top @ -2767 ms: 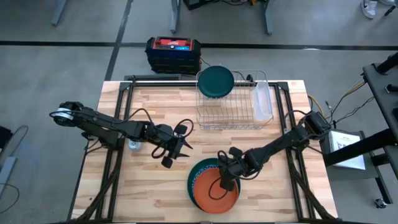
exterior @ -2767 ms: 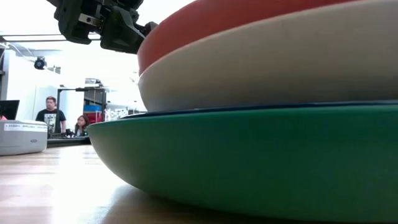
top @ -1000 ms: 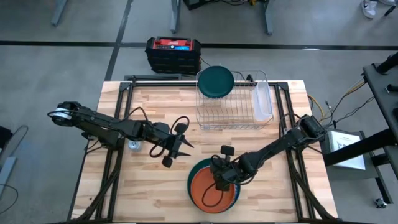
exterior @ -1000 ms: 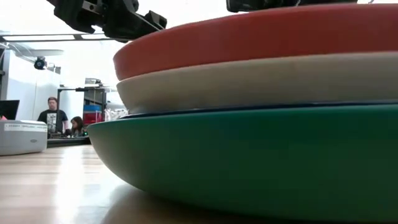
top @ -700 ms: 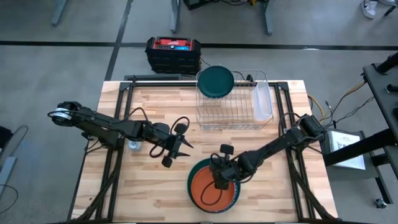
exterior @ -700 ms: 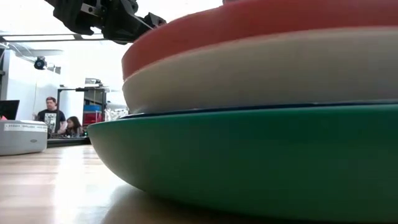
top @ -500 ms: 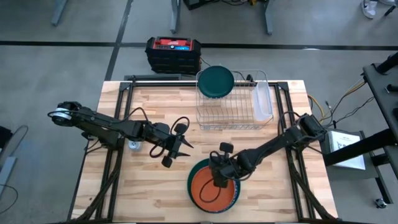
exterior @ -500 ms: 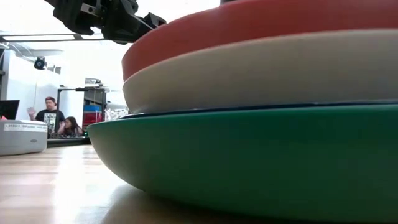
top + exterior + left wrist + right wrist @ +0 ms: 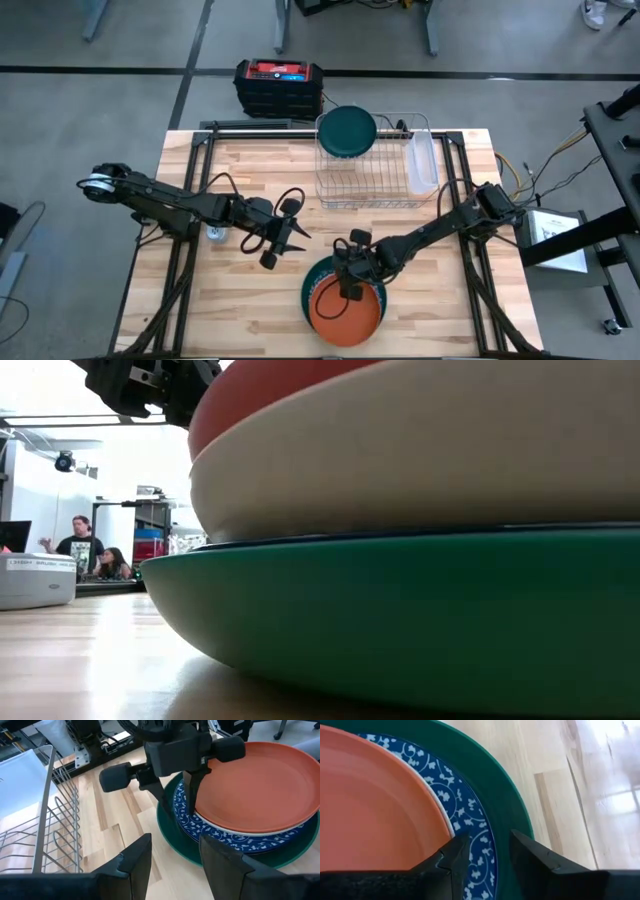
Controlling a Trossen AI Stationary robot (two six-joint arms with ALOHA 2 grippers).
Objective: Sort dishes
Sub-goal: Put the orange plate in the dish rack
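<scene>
Stack of 3 dishes sits near the front edge of the pale wooden slatted surface point(image 9: 250, 170): a wide dark green plate point(image 9: 312, 284) at the bottom, a blue-and-white floral plate point(image 9: 210, 832) on it, a flat round orange plate point(image 9: 347, 312) on top. Orange one is slid off-centre toward the front edge, so the floral rim shows on the rack side; probably nudged that way to expose an edge for gripping.

Right gripper point(image 9: 348, 270) is low at the stack's rack-side rim. In right wrist view its fingers point(image 9: 452, 857) stand apart w/ a gap, straddling the floral rim beside the orange edge, clamped on nothing. Looks like it's lining up a pinch on one rim so a single dish can be peeled off, not the whole pile.

Left gripper point(image 9: 283, 232) hovers over bare wood just left of the stack, fingers point(image 9: 135, 865) spread & empty, prob. waiting for a hand-off or its turn.

Silver wire dish rack point(image 9: 345, 185) is at the back, one round dark green dish point(image 9: 347, 130) already lying flat at its back-left corner; a clear plastic tray point(image 9: 423, 165) hugs its right side. So approx. one dish sorted, 3 to go.
</scene>
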